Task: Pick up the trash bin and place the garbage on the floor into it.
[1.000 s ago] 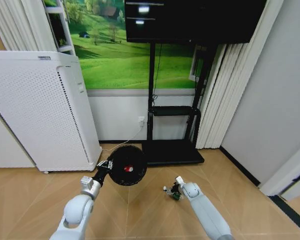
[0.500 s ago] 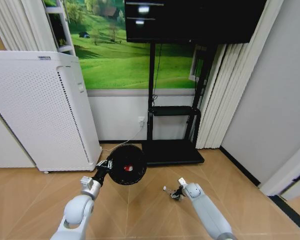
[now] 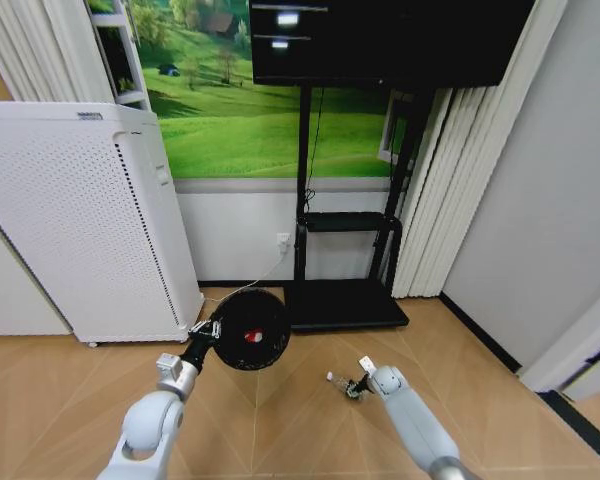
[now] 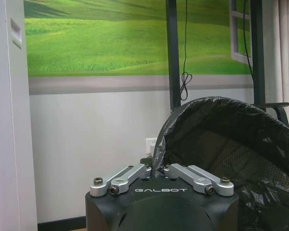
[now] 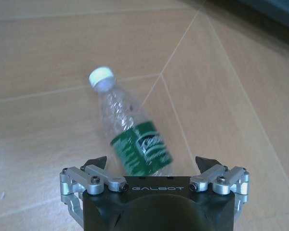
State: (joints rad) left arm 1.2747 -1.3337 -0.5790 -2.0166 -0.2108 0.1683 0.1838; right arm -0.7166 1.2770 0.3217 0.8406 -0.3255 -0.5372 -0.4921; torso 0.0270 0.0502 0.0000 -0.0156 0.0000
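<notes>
My left gripper is shut on the rim of the black mesh trash bin, holding it off the floor with its mouth tilted toward me. A red piece of garbage lies inside. The left wrist view shows the fingers pinching the rim of the bag-lined bin. My right gripper hangs low over the parquet, open, its fingers either side of a clear bottle with a green label and a white cap. The bottle lies on the floor.
A tall white perforated appliance stands at the left against the wall. A black TV stand has its base plate on the floor just behind the bin. Pleated white curtains hang at the right. Open parquet lies between the arms.
The bin has drifted slightly to the left in my left gripper. My right gripper has shifted a little to the right and lower beside the bottle.
</notes>
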